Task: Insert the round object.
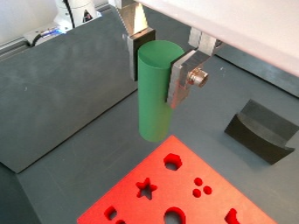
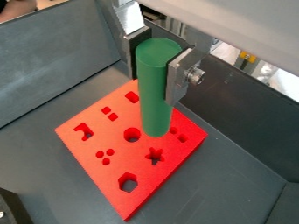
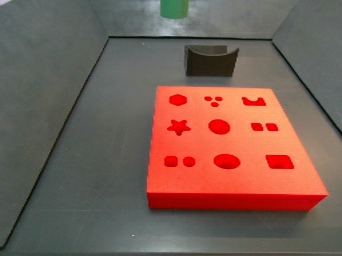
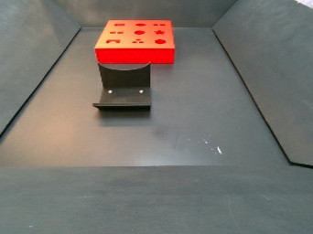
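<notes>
The green peg (image 1: 156,92) is hanging upright in the air, high above the red block (image 2: 128,140). The tool (image 1: 159,63) is squeezing it between two silver fingers (image 1: 184,77). The dark holder (image 3: 210,60) is sitting on the worktop (image 4: 184,119) near the block.

A robot test cell, probably in a lab.

Dark grey walls (image 3: 67,20) boxed in a bare grey floor (image 4: 171,137); a red block (image 3: 227,150) cut with shaped holes lay near a dark fixture (image 4: 124,94). The gripper (image 2: 158,66) hung above, clamping a green peg (image 2: 156,87); beyond the walls, blurred clutter.
</notes>
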